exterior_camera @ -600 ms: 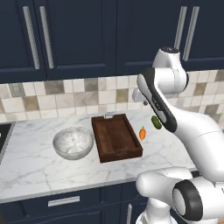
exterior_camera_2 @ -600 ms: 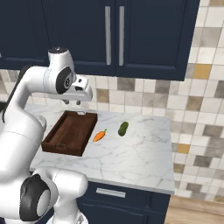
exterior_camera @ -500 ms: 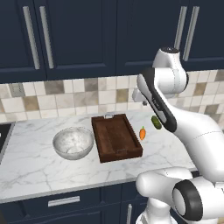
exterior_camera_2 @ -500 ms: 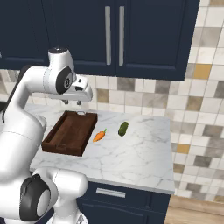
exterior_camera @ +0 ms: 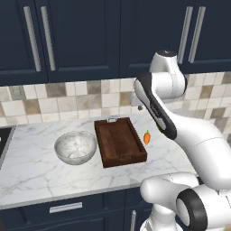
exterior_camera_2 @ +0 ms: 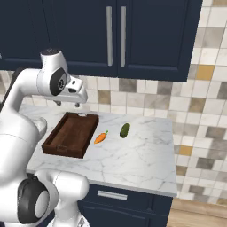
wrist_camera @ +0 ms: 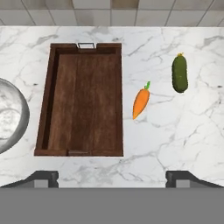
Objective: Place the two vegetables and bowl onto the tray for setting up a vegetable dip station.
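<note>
The dark brown wooden tray (wrist_camera: 83,100) lies bare on the marble counter, also seen in the base views (exterior_camera: 119,142) (exterior_camera_2: 71,135). To its right lies the orange carrot (wrist_camera: 140,103) (exterior_camera: 147,137) (exterior_camera_2: 101,137), and further right the dark green cucumber (wrist_camera: 179,73) (exterior_camera_2: 125,130); my arm hides the cucumber in the left base view. The pale marbled bowl (exterior_camera: 75,146) (wrist_camera: 8,116) stands left of the tray. My gripper (wrist_camera: 112,179) (exterior_camera_2: 66,104) hangs open and empty high above the tray's near end, its fingers (wrist_camera: 41,177) wide apart.
Dark blue wall cabinets (exterior_camera: 81,36) hang above a tiled backsplash (exterior_camera_2: 146,99) behind the counter. A black stove edge (exterior_camera: 2,140) borders the counter at far left. Bare marble (exterior_camera_2: 142,155) stretches right of the cucumber toward the counter's end.
The arm has shifted slightly, and it now covers the cucumber in the left base view. The tray, bowl and vegetables have not moved.
</note>
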